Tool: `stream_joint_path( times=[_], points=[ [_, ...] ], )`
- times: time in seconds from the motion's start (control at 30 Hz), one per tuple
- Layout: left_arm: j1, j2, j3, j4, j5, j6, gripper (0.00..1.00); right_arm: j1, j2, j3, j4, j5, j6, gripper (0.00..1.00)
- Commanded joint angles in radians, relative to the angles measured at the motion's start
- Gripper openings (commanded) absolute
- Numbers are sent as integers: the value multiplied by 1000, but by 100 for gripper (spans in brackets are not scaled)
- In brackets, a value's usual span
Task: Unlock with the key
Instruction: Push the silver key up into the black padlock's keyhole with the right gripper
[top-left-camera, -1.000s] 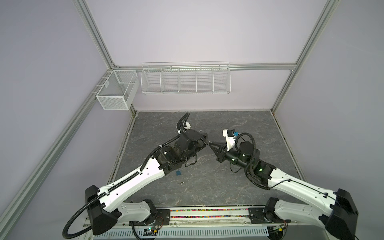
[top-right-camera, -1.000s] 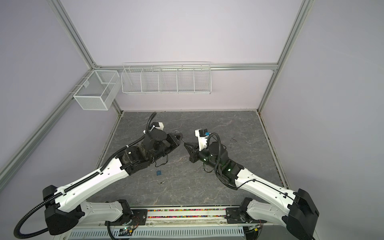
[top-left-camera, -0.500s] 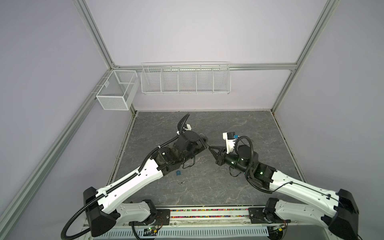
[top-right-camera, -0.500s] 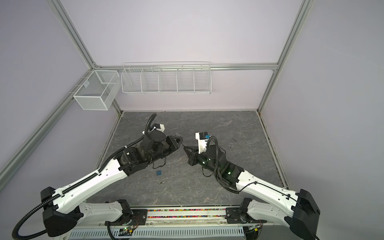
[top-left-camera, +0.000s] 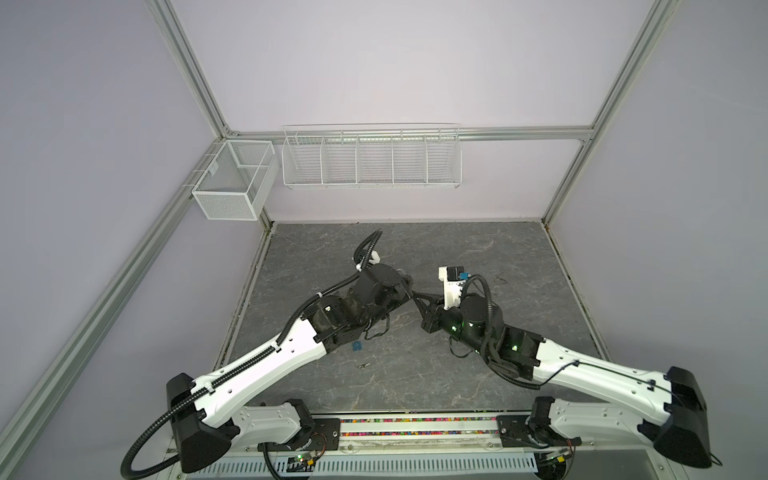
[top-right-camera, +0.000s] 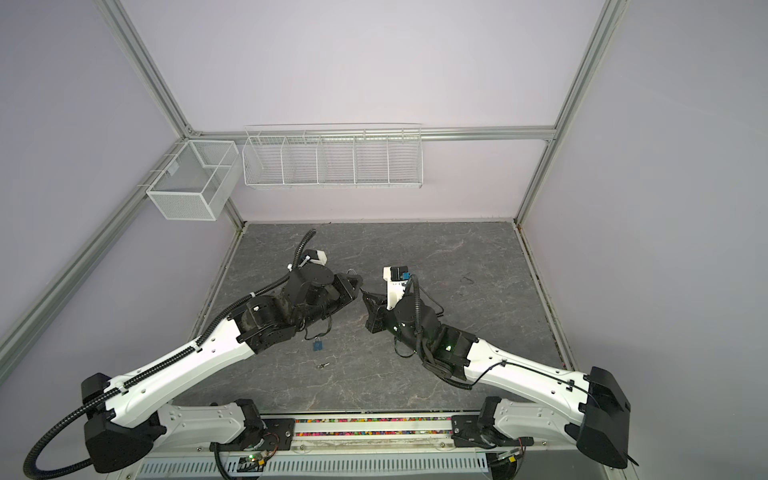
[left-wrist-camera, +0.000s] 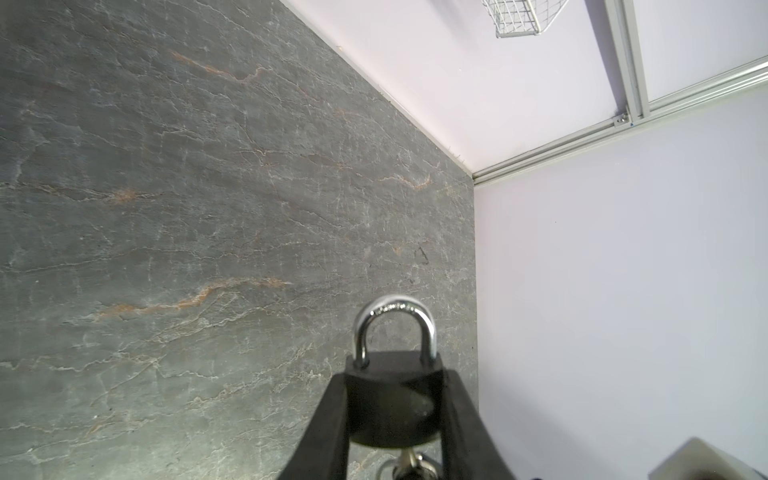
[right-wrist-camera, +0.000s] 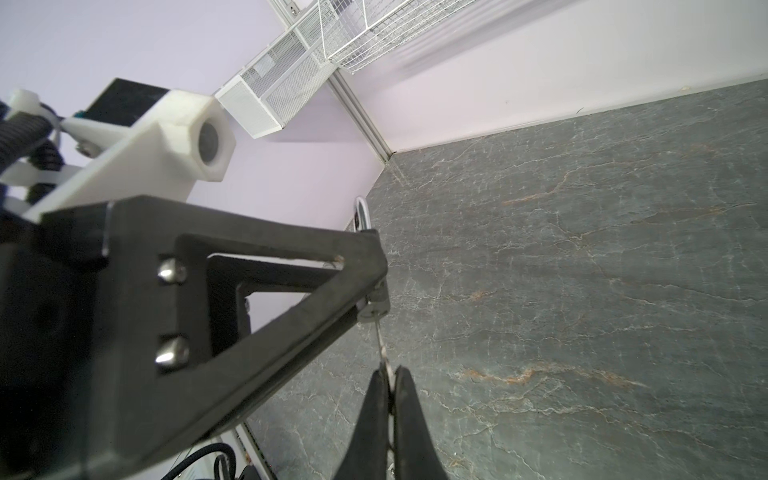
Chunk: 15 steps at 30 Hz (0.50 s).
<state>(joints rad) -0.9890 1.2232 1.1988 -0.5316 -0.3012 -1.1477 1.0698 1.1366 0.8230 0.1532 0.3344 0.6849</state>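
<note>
Lab cell: aluminium frame, lilac panels (wire baskets).

Two claws are meeting tip to tip above the grey veined tabletop.
The left claw and the right claw are pointing at each other over the middle, tips close together; what is sitting between them is a black padlock, held in the left claw. A small blue object is lying near the left claw's arm, with a tiny metal piece nearer the front. A mesh basket and a wire rack are hanging on the walls.
</note>
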Motion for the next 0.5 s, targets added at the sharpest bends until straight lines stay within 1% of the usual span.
stream_joint_path(
  times=[0.0,0.07,0.1,0.17,0.23,0.3,0.37,0.47],
  points=[
    [-33,11,22,-53,38,-16,0,14,10,30,161,15,41,6],
    [-32,3,9,-30,73,-36,0,14,22,-11,279,1,38,6],
    [-31,2,4,-4,95,-42,0,14,35,-1,298,-3,29,6],
    [-31,12,19,-10,114,-46,0,15,62,45,260,5,2,6],
    [-31,11,29,-17,121,-46,0,13,83,23,329,4,3,6],
    [-31,7,17,6,125,-52,0,10,95,19,389,-24,6,6],
    [-34,16,27,-10,120,-45,0,11,97,49,360,-26,-10,6],
    [-42,28,51,-57,95,-6,0,-6,67,50,307,7,-43,6]
  ],
)
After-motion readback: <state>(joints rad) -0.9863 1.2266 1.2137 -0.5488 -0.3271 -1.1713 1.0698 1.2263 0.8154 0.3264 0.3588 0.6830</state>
